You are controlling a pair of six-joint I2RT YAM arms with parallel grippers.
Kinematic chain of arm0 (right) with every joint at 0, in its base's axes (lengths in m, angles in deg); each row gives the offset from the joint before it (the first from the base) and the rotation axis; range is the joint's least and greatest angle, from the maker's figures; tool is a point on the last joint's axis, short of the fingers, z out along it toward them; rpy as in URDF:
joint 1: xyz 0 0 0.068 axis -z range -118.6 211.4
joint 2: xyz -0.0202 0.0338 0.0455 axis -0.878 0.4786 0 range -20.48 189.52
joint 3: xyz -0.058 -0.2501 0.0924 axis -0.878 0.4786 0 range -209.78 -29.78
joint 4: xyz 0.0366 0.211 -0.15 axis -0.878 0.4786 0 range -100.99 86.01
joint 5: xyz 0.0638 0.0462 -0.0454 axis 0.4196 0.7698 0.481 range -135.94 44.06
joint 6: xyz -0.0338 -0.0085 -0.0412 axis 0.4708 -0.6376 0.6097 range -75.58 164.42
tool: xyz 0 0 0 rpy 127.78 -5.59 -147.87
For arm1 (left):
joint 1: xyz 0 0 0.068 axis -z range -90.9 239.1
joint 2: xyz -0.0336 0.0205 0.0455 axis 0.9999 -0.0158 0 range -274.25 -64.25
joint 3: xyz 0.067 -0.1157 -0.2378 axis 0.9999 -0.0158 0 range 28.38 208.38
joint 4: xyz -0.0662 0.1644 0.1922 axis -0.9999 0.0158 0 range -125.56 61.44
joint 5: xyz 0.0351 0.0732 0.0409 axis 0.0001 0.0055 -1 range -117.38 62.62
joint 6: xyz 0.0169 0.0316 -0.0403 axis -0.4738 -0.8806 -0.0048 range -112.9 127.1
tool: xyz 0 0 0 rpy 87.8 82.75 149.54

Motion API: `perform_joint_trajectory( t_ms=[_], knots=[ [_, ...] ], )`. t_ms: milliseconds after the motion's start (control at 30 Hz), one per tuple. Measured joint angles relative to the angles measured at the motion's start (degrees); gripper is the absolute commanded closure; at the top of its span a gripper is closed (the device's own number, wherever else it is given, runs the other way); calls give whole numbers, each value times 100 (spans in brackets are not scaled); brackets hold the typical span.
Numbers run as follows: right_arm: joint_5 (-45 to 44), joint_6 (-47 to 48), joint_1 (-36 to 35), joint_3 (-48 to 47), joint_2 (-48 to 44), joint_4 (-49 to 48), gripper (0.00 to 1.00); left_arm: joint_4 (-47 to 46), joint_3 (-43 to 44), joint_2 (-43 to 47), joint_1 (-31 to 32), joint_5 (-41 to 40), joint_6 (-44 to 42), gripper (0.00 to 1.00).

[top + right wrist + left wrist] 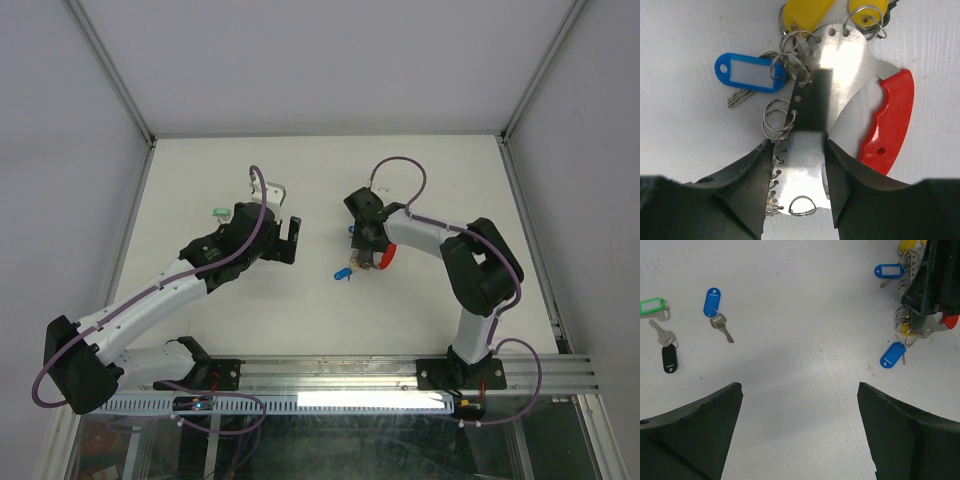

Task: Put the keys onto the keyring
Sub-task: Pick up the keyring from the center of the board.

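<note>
The keyring [845,65] is a silvery plate with a red curved arc [890,120], wire rings, yellow-capped keys [805,15] and a blue-framed tag [747,72]. My right gripper [799,142] straddles the plate's narrow part, with both fingers against its edges. From above, the right gripper [362,248] sits over the keyring [386,258]. Loose keys lie on the table: one with a blue cap [715,310], one green [654,307], one black [669,357], and another blue [892,355] beside the keyring [951,320]. My left gripper [800,387] hovers open over bare table, holding nothing.
The white table [330,180] is walled by a metal frame and grey panels. The left arm [150,300] reaches diagonally from the near left, and its gripper [290,240] is a short way left of the right one. A green cap [222,211] lies behind the left gripper.
</note>
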Motion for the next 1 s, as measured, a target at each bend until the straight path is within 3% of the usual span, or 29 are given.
perform_joint_trajectory(
  t_ms=[100, 300, 533, 767, 1000],
  knots=[
    [-24, -9, 0, 42, -24, -20, 56, 0, 0, 0, 0, 0, 0, 3],
    [-42, -28, -2, 52, -31, -52, 47, 0, 0, 0, 0, 0, 0, 3],
    [-72, -46, -17, 81, -31, -85, 67, 0, 0, 0, 0, 0, 0, 3],
    [-55, -87, -17, 468, -334, -409, 71, 0, 0, 0, 0, 0, 0, 4],
    [385, -42, -17, 1370, -1349, -802, 74, -2, 0, 4, 0, 24, 11, 4]
  ],
)
